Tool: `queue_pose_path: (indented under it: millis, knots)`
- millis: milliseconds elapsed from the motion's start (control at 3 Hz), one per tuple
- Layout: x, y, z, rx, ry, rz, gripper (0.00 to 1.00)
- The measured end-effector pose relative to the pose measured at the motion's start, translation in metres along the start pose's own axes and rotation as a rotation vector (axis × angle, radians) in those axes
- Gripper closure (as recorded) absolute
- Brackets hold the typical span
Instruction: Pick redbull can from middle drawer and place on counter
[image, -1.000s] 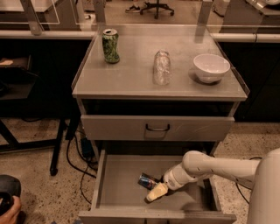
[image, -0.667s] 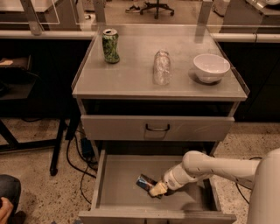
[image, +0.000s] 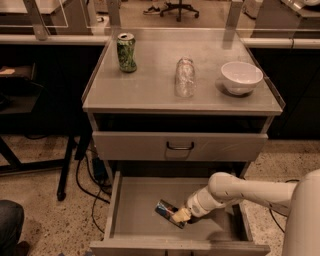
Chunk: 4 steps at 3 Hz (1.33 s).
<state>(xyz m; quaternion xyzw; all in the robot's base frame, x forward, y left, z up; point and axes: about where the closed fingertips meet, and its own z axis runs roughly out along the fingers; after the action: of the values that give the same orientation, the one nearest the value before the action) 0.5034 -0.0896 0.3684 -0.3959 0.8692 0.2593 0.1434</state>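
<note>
Grey metal cabinet, going left to right. Up on the counter (image: 150, 95) there's a green can (image: 126, 52) standing at the far left, then a clear bottle (image: 185, 76) standing in the middle, then a white bowl (image: 241, 77) on the right. None of those matter for the grab.

Down below, the drawer (image: 135, 205) is pulled out. The can (image: 164, 208) is lying on its floor, roughly centre and a bit toward the front. It's on its side, not upright, with the long axis running about 10 o'clock to 4 o'clock. The body is dark blue with a paler patch and a small glint of silver. I can't read any markings on it.

The gripper (image: 181, 216) comes in from the right on the white arm (image: 240, 190) and sits right at the can's 4 o'clock end, touching it. So the can lies at 10 o'clock from the gripper, basically at a steep angle to the arm. Honestly I can't tell whether it's clamped on or just resting against it. My guess is the lift comes next, and a hold across the end of a slick can could slip.
</note>
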Motion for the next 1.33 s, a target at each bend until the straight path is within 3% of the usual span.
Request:
queue_pose_path:
  millis: [333,1000,1333]
  knots:
    - [0.000,0.000,0.000,0.000,0.000,0.000,1.00]
    - [-0.007,0.005,0.000,-0.013,-0.010,0.019,1.00]
    - [-0.020,0.019,-0.019,-0.008,-0.044,0.049,1.00]
